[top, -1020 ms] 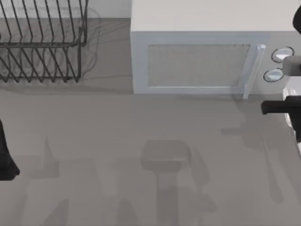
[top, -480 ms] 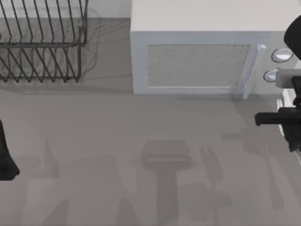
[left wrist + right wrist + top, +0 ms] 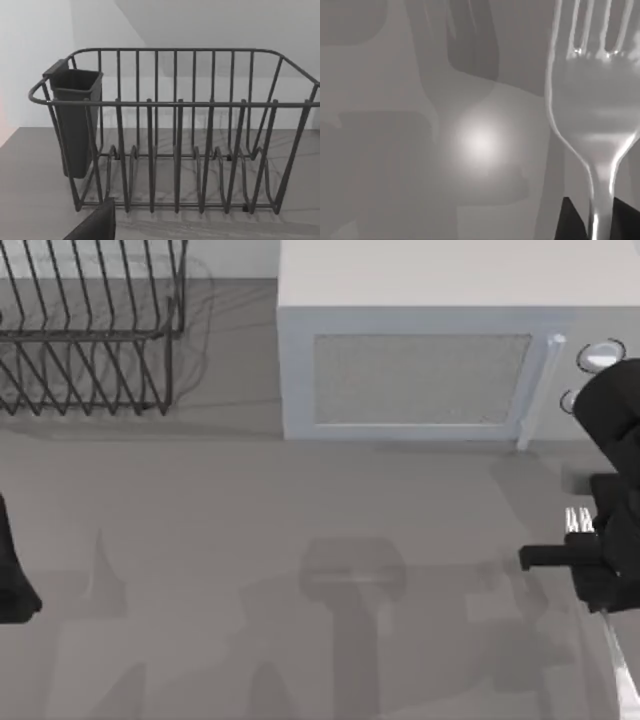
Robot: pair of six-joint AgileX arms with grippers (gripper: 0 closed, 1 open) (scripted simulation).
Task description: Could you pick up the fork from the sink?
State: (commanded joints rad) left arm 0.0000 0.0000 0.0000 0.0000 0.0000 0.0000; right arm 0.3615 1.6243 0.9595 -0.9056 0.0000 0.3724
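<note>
Right claw [image 3: 585, 558], frame's right edge, pinches your fork [image 3: 592, 100] by its handle, tines pointing straight beyond; left arm parked

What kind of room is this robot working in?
It looks like a kitchen counter. There's a white microwave at the back, a wire dish rack with a cutlery cup, and a fork by the right gripper.

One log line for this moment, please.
right gripper: over table's right edge, shut on fork | left arm: parked at left edge | dish rack, microwave: untouched
</note>
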